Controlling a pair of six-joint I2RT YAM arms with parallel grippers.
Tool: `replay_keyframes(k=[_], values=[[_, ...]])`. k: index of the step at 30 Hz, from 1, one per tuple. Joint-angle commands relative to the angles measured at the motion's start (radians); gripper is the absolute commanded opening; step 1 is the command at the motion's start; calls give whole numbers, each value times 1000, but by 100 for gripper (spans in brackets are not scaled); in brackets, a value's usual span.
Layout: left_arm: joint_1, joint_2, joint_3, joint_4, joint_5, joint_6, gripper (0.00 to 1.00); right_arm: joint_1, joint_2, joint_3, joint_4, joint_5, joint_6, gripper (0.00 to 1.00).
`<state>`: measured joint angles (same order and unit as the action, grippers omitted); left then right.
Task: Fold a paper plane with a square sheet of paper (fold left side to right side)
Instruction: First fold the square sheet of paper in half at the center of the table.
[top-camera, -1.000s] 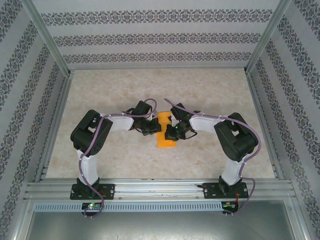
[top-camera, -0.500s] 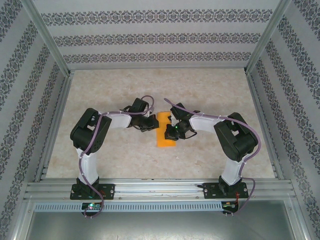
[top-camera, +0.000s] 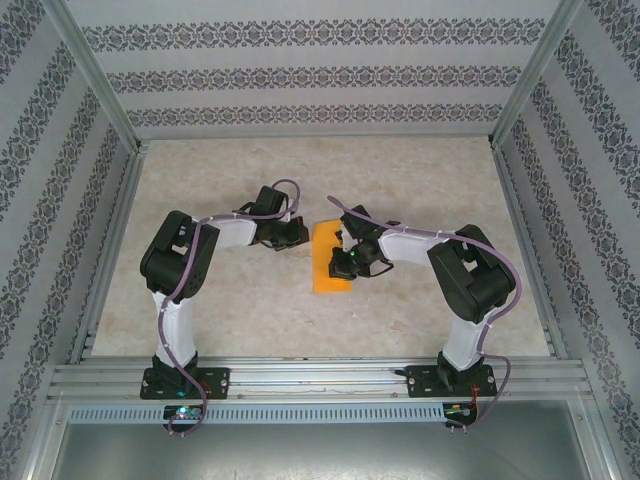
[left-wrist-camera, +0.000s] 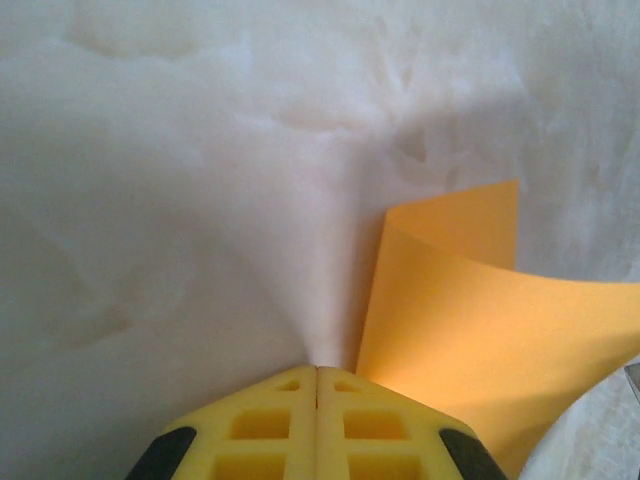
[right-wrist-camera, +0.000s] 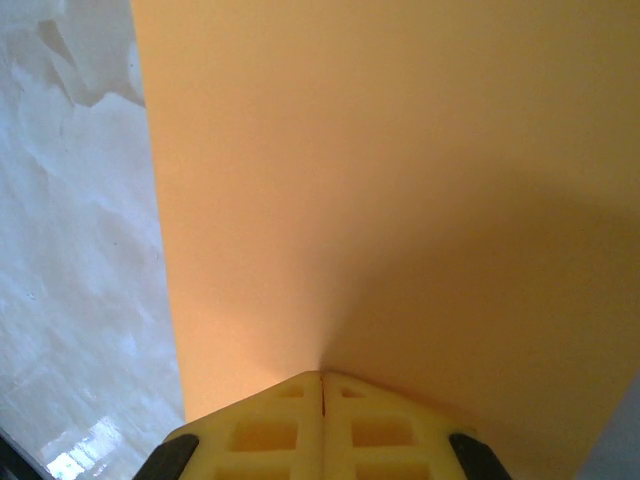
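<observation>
The left gripper (left-wrist-camera: 318, 378), clenched and empty, hovers over the bare counter (top-camera: 200, 190) just left of the square sheet of paper (top-camera: 322, 272), which lies mid-counter as a narrow folded strip with one layer curling up. The right gripper (right-wrist-camera: 322, 378), also clenched, appears to press on it. The left-to-right fold looks made but loose, so next the crease needs flattening. The right arm hides the sheet's right edge.

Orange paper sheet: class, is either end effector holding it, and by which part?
Nothing is held. Both are shut empty: the right end effector sits over the sheet, the left end effector beside its edge.
</observation>
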<state>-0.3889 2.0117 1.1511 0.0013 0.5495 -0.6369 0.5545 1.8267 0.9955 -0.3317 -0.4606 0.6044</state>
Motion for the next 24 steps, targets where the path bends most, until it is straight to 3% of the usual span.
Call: replay_keyframes(k=[1, 10, 24], values=[[23, -15, 8, 6, -57, 39, 5, 7, 63, -43, -147, 99, -10, 0], [-15, -119, -79, 136, 51, -15, 5, 6, 65, -48, -144, 102, -6, 0], [-65, 42, 30, 189, 82, -38, 5, 7, 67, -48, -143, 102, -5, 0]])
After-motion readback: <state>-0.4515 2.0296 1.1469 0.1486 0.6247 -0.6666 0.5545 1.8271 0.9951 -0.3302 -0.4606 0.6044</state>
